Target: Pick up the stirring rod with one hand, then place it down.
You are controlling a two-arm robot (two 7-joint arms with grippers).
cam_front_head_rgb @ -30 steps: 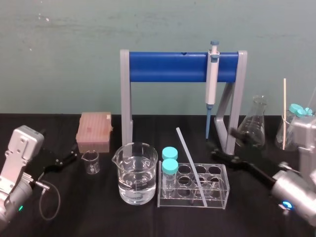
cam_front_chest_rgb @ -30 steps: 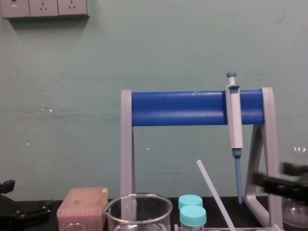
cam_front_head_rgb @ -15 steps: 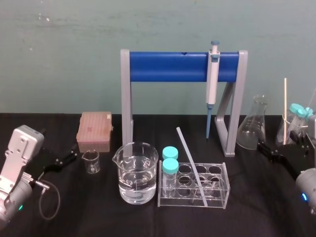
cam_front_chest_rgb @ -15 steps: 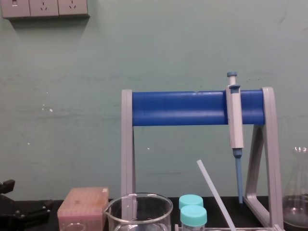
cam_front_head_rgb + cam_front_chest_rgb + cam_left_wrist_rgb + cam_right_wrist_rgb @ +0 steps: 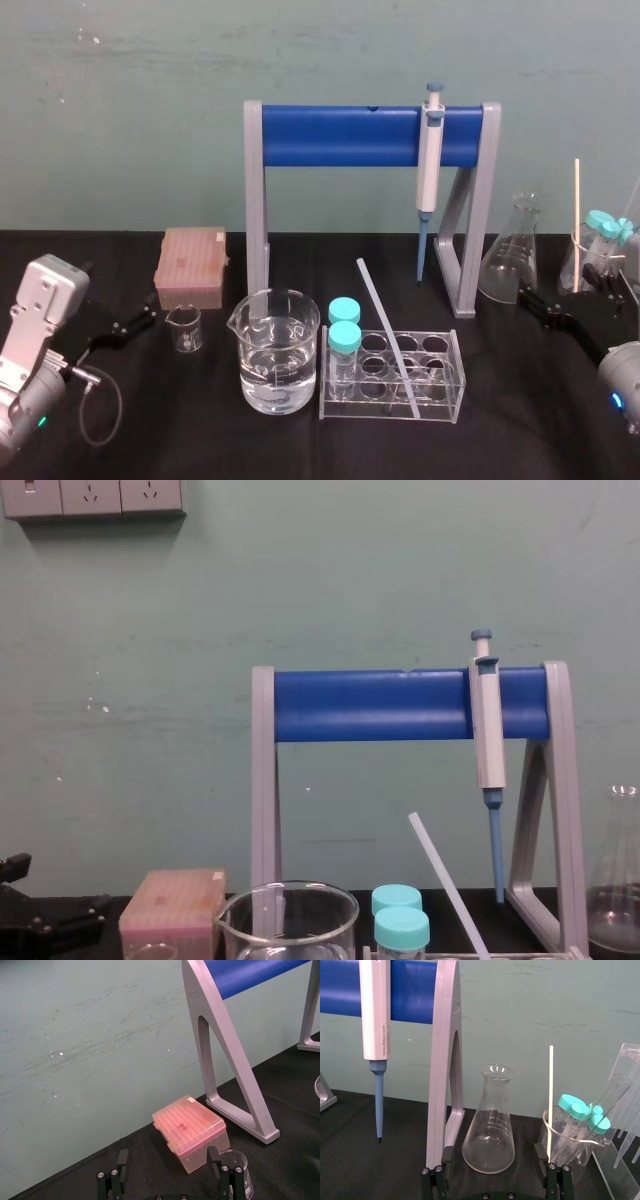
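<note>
The stirring rod [image 5: 385, 332] is a translucent-white stick leaning slantwise in the clear tube rack [image 5: 452, 396], its lower end at the rack's front and its top pointing up and to the left; in the chest view the stirring rod [image 5: 443, 877] rises beside the capped tubes. Nothing holds it. My right gripper [image 5: 572, 295] hovers open at the right edge, well away from the rack, facing the flask [image 5: 489, 1140]; the right gripper [image 5: 495, 1176] has nothing between its fingers. My left gripper [image 5: 120, 326] rests open at the far left, and the left gripper [image 5: 170, 1180] faces the pink box.
A grey stand with a blue bar [image 5: 340, 135] carries a hanging pipette [image 5: 430, 165]. A large beaker of water [image 5: 275, 350], two teal-capped tubes [image 5: 344, 340], a small beaker [image 5: 184, 328] and a pink tip box [image 5: 191, 265] stand around. A beaker of capped tubes [image 5: 572, 1132] holds a thin cream stick [image 5: 550, 1095].
My right gripper has drawn back from beside the rack to the right edge near the flask. The rod stays leaning in the rack. The left arm has not moved.
</note>
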